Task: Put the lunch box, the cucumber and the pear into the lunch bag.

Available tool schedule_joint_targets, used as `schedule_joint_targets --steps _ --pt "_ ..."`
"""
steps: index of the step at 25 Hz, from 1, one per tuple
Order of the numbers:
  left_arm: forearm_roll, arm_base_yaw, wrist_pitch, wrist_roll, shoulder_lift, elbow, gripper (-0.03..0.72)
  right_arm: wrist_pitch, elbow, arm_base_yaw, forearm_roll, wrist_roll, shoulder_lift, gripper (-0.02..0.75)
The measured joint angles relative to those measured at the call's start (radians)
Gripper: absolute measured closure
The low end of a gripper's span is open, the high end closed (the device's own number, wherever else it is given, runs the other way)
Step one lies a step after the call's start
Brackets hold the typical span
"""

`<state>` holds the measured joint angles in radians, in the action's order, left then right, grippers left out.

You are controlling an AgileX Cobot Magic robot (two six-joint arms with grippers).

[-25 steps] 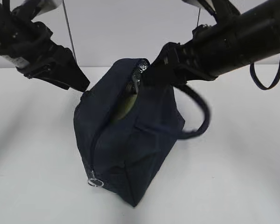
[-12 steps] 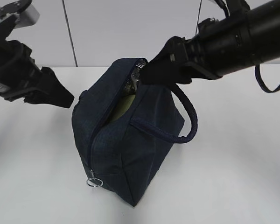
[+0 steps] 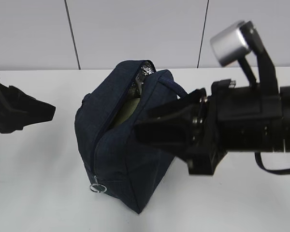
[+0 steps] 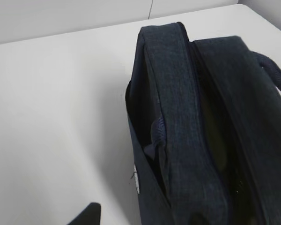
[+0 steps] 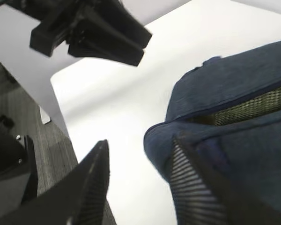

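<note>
The lunch bag (image 3: 128, 145) stands upright on the white table (image 3: 43, 183), its top slit unzipped and the ring pull (image 3: 98, 188) hanging low at the near end. Through the gap we see a pale green surface (image 3: 125, 112), which we judge to be the lunch box lid; silvery lining (image 3: 144, 73) shows at the far end. We cannot see the cucumber or the pear in any view, so we cannot confirm that they are inside.

The right gripper (image 5: 140, 187) hangs just beside the bag's right wall with its fingers spread and nothing between them. The right wrist view shows one ribbed finger (image 5: 192, 187) against, or very near, the fabric. The left gripper (image 3: 38, 112) sits well apart from the bag on the left. It is about half open.

Risks, as we judge them:
- The bag is tall and soft. A sideways brush from the right gripper can tip it or spill its contents.
- The rope handle (image 3: 171, 87) lies near the right gripper. A finger can snag it and drag the bag.
- The slit is narrow. Any item not yet inside can catch on the edge.
</note>
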<state>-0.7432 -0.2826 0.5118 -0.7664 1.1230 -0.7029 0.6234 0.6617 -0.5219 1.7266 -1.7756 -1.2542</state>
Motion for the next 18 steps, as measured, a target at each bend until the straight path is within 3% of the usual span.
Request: schedule_joint_targets --steps 4,11,18 --pt "-0.002 -0.006 -0.010 -0.003 -0.014 0.013 0.346 -0.125 -0.028 -0.067 0.007 -0.025 0.000 0.476" --pt "-0.001 -0.007 -0.015 -0.003 -0.014 0.015 0.346 -0.363 -0.081 -0.070 0.009 0.100 0.002 0.510" --pt "-0.001 -0.007 -0.015 -0.003 -0.018 0.015 0.346 -0.419 -0.145 -0.070 0.009 0.101 0.002 0.561"
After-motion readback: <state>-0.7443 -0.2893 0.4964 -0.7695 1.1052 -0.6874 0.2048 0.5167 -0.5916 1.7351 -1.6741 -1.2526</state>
